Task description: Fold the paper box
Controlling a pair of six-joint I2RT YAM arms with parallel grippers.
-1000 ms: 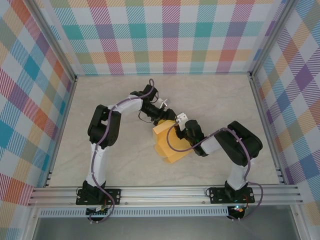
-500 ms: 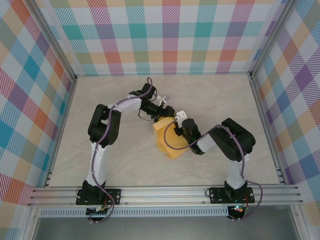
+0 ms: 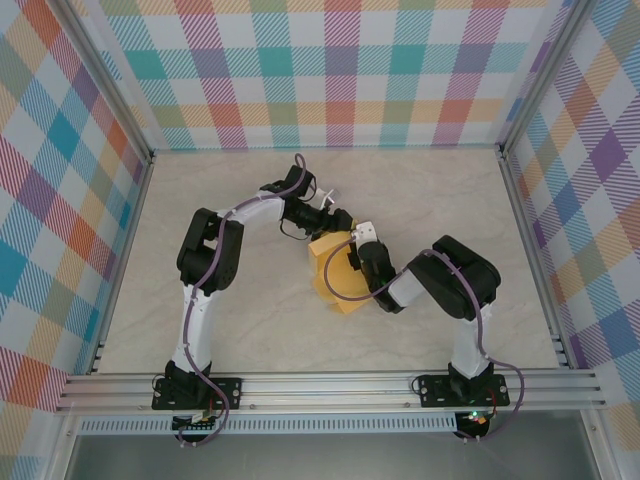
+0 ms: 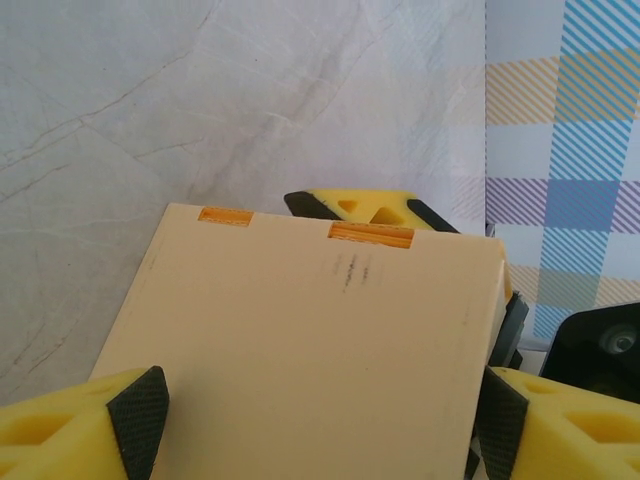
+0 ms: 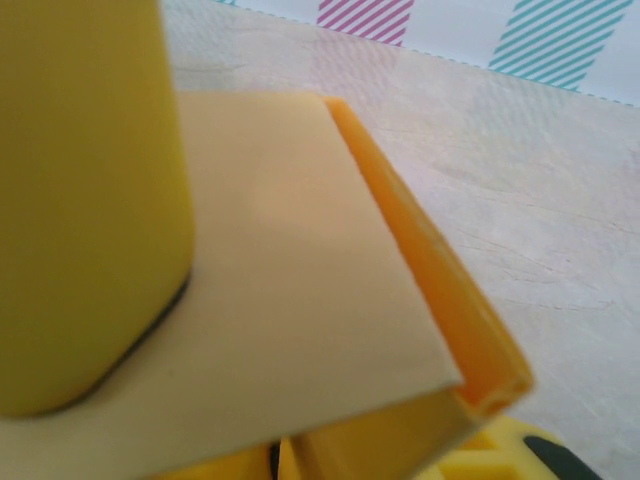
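- The paper box (image 3: 331, 285) sits mid-table (image 3: 450, 200), between the two arms and partly hidden under their grippers.
- The left gripper (image 3: 334, 223) straddles the box's far end. Its fingers are spread wide, with a black pad (image 4: 140, 410) against each side wall. We read this as a brace that keeps the shell square and stops it sliding while the other arm works.
- Two orange tabs (image 4: 370, 235) show along the far edge of the pale top panel. They look seated in their slots.
- The right gripper (image 3: 353, 252) comes in from the opposite side. One yellow finger (image 5: 90, 200) lies flat on the pale panel and the other sits below the orange side edge, so that wall is between them.
- We cannot tell whether the right gripper is clamping the wall or has gone slack. The pose suggests it is pressing the panel down.
- Compared with a second ago, the right arm has tucked in toward the left, and the box has drawn in under it and shows less of itself. The left arm has hardly shifted.
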